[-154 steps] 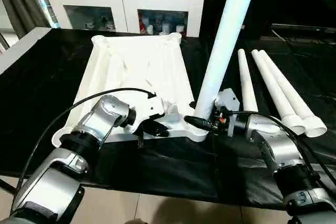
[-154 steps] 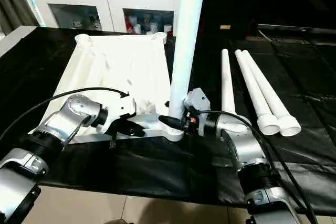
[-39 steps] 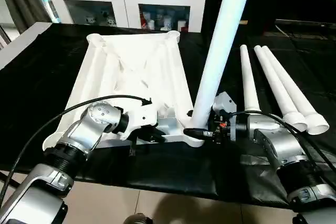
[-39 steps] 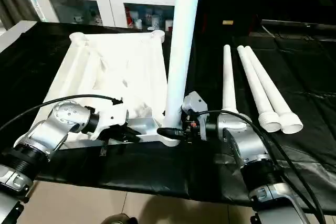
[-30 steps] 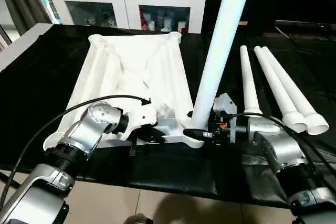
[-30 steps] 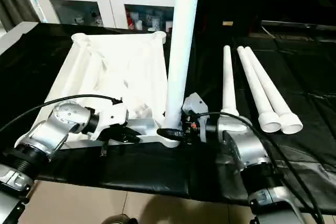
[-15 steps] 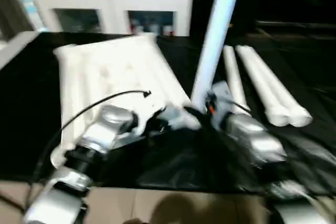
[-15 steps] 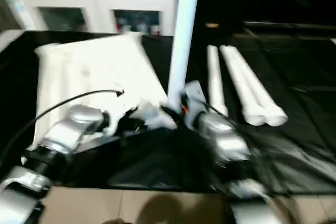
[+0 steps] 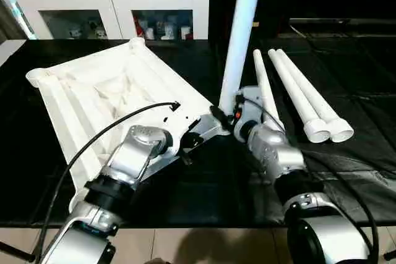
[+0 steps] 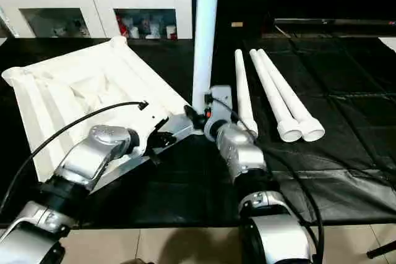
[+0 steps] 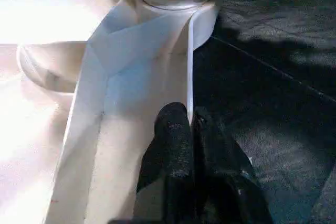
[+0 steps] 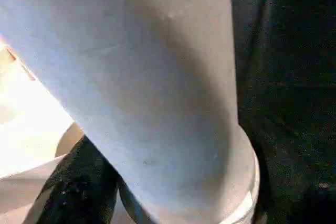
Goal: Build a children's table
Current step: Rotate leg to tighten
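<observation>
— Three legs (image 9: 301,96) lie loose on the black cloth (image 9: 359,153), side by side, well apart from the tabletop (image 9: 93,100). Which way do they run?

— Long axes from about eleven o'clock, narrow tips, down to five o'clock, where the wide open ends sit. They lie at roughly two o'clock from the right gripper (image 9: 224,117).

— And the fourth leg (image 9: 240,32)?

— Upright, seated in the corner socket (image 11: 176,1) of the upturned tabletop, at its near right corner. The right gripper is at the base of that leg, its black fingers (image 12: 79,190) to either side of the shaft, jaws wide; whether they actually press on it I cannot tell.

— The left gripper (image 11: 185,129)?

— Pinched shut on the thin rim wall (image 11: 189,66) of the tabletop, one finger on each face, just short of the same socket. The socket sits at twelve o'clock along its fingers.

— So which arm goes for the next leg?

— My guess is the right: the loose legs are all on its side, and the left is occupied steadying the top. The free sockets are at the far corners, around ten and eleven o'clock across the ribbed underside (image 10: 80,94).

— Any catch?

— A lying leg would have to be swung upright, wide end down, before it meets a socket.
</observation>
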You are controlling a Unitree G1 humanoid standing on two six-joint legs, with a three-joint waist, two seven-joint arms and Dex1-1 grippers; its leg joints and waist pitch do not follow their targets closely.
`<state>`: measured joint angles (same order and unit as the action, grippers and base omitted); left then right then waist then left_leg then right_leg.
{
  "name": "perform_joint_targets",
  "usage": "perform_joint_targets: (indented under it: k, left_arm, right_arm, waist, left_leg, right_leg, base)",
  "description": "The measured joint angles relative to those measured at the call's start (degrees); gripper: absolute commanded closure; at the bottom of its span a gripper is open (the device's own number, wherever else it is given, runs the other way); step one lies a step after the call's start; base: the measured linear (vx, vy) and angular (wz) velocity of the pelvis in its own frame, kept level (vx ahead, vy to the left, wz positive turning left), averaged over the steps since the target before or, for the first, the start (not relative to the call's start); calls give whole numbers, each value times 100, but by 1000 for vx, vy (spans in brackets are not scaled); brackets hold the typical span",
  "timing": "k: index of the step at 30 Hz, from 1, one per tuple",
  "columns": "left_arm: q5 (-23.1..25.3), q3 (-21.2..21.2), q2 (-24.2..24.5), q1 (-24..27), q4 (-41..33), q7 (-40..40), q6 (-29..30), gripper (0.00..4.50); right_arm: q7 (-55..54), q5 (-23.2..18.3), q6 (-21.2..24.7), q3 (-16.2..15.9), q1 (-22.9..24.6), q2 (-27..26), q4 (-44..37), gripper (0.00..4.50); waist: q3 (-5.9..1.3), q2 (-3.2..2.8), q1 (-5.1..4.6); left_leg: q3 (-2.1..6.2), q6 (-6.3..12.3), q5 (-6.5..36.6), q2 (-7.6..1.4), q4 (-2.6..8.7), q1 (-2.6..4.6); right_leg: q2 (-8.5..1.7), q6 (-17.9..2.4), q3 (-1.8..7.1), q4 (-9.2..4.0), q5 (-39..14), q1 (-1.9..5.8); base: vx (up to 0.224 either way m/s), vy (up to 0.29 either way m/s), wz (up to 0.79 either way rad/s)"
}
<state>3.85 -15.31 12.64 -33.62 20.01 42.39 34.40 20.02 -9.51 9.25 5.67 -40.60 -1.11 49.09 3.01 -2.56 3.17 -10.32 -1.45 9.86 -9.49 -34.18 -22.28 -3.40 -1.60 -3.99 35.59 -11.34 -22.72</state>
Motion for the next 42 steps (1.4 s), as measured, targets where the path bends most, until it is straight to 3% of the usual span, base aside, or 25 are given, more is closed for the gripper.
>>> perform_joint_targets:
  k: [8, 14, 19, 25, 32, 42]
  left_arm:
    - [-27, -101, 301, 9, 153, 435, -571, 450]
    - [-63, -217, 697, -28, 428, 987, -1292, 450]
    - [-65, -286, 958, -81, 723, 1499, -1869, 450]
    - [-75, -532, 1388, -169, 987, 2411, -2729, 450]
    - [-34, -831, 1443, -247, 1052, 3047, -3337, 450]
    - [36, -930, 1407, -428, 1349, 3260, -3747, 450]
  right_arm:
    - [1037, 57, -237, -356, 495, 477, -504, 4]
    - [2398, -18, -113, -606, 1102, 1305, -1231, 4]
    - [3329, -159, -82, -761, 1158, 1849, -1794, 4]
    - [4355, -173, 3, -1139, 1181, 2420, -2242, 4]
    - [4807, 76, -211, -1614, 1134, 2403, -2137, 4]
    - [5163, 94, -202, -1760, 955, 2315, -1950, 82]
  waist:
    - [1, -2, 59]
    - [3, -5, 200]
    - [3, -5, 233]
    - [1, -2, 378]
    - [1, -3, 528]
    - [0, 0, 527]
  left_leg:
    - [0, 0, 1, 0, 7, -16]
    - [-2, 3, 2, 1, 7, -32]
    - [-2, 2, 1, -1, 6, -27]
    - [-3, 3, 1, -1, 6, -28]
    - [-7, 3, 1, -1, 2, -30]
    - [-7, 3, 1, -1, -2, -29]
  right_leg:
    - [0, 0, -3, -19, 1, -6]
    - [0, 9, -4, -36, 10, -13]
    - [0, 10, -4, -33, 11, -10]
    - [0, 10, -5, -36, 11, -8]
    - [-3, 9, -4, -33, 11, -9]
    - [-4, 9, -3, -29, 11, -8]
  base:
    - [0, 0, 0]
    - [0, 0, 0]
    - [0, 0, 0]
    - [0, 0, 0]
    - [0, 0, 0]
    - [0, 0, 0]
